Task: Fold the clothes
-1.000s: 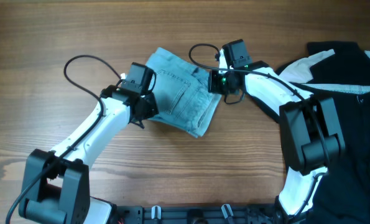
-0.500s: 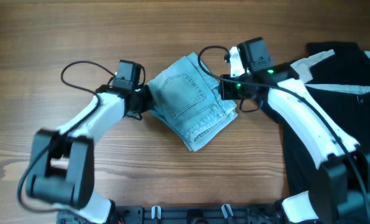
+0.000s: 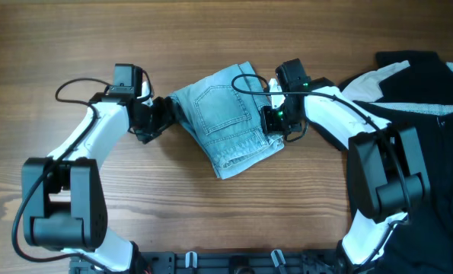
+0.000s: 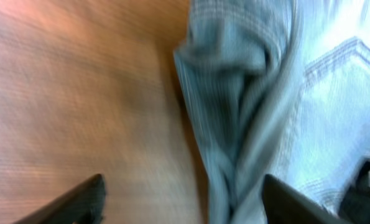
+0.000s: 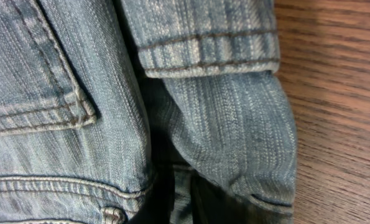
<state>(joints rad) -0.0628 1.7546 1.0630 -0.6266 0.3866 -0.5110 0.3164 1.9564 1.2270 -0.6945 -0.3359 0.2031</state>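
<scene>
The light blue denim shorts [image 3: 230, 122] lie folded in a compact bundle at the table's middle, a stitched back pocket facing up. My left gripper [image 3: 162, 116] sits just off their left edge, open. In the left wrist view its dark fingertips [image 4: 79, 202] stand wide apart, with the shorts' [image 4: 334, 112] folded edge running between them and nothing gripped. My right gripper [image 3: 276, 122] is pressed against the bundle's right edge. The right wrist view is filled with the shorts' [image 5: 60, 74] pocket seam and a hemmed leg, and its dark fingertips show close together at the bottom edge.
A black garment with white panels [image 3: 424, 99] lies crumpled at the right side of the table, under the right arm's base. Bare wooden tabletop [image 3: 74, 46] surrounds the shorts.
My left gripper has opened, let go of the shorts and drawn back to the left. The bundle has turned and settled lower. The right gripper has stayed at its right edge.
</scene>
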